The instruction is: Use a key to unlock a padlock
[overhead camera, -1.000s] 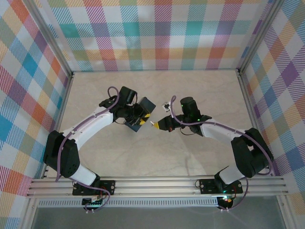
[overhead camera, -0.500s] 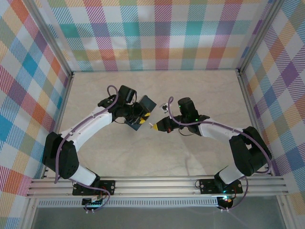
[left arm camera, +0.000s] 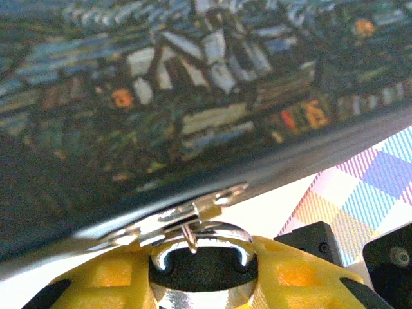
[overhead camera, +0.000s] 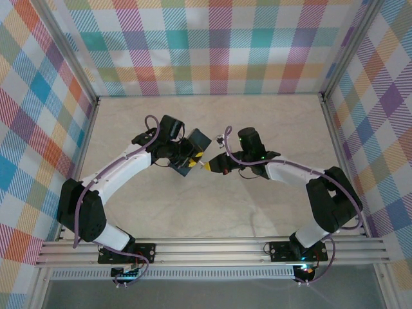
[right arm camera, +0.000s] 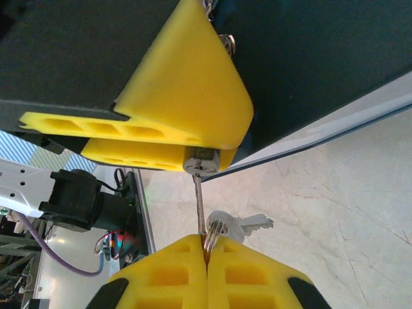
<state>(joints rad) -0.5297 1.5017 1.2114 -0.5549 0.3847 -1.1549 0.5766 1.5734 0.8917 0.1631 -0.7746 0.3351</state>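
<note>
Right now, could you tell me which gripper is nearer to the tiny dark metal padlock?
Left. The left gripper clamps the padlock between its yellow fingers; the right gripper sits just short of it, pinching the thin silvery key whose tip meets the padlock.

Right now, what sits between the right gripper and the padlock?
In the right wrist view, the key, pinched in the right gripper, spans that gap, its thin blade meeting the silvery end of the padlock.

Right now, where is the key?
In the right wrist view, the key is pinched in the right gripper, its tip at the keyway of the padlock held by the left gripper.
</note>
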